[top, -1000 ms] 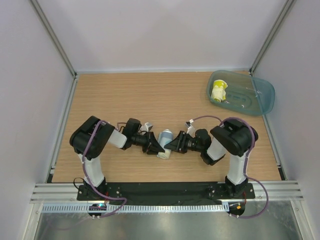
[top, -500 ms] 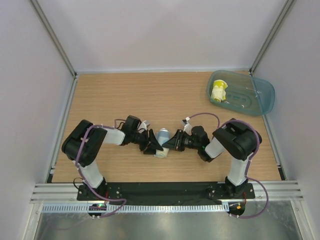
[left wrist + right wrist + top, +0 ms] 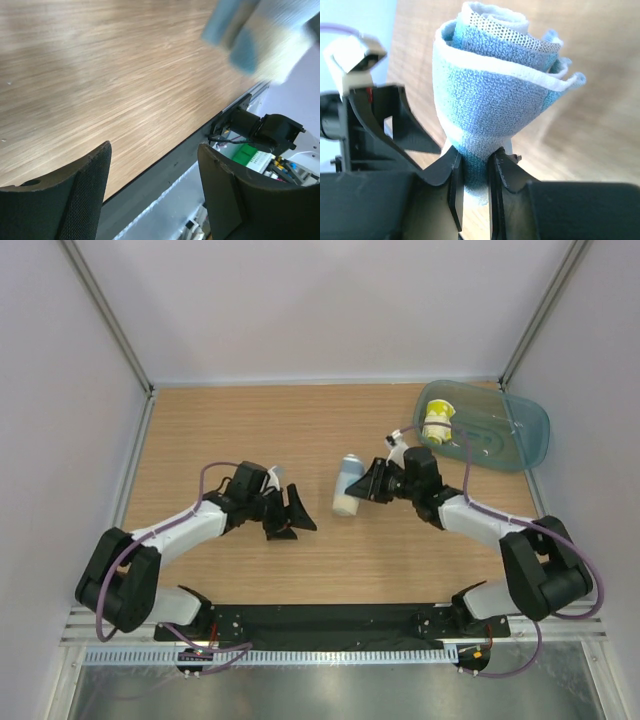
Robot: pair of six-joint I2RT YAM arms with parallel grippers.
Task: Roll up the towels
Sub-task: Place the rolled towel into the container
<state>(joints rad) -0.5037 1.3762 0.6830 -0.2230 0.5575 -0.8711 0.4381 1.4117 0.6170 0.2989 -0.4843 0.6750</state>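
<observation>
where the right arm reaches toward the middle of the light wooden table (image 3: pixel 230 430), the right gripper (image 3: pixel 364 487) is clamped on the middle of the rolled light blue towel with white bands (image 3: pixel 347 485). in the right wrist view both fingers (image 3: pixel 454 185) pinch the roll around its middle and one end flares out above them. whether the roll touches the table cannot be told. the left gripper (image 3: pixel 297 515) stands apart to its left, jaws spread wide, holding nothing. the rolled yellow towel (image 3: pixel 437 422) lies inside the translucent teal plastic tray (image 3: pixel 520 445) at the far right corner.
</observation>
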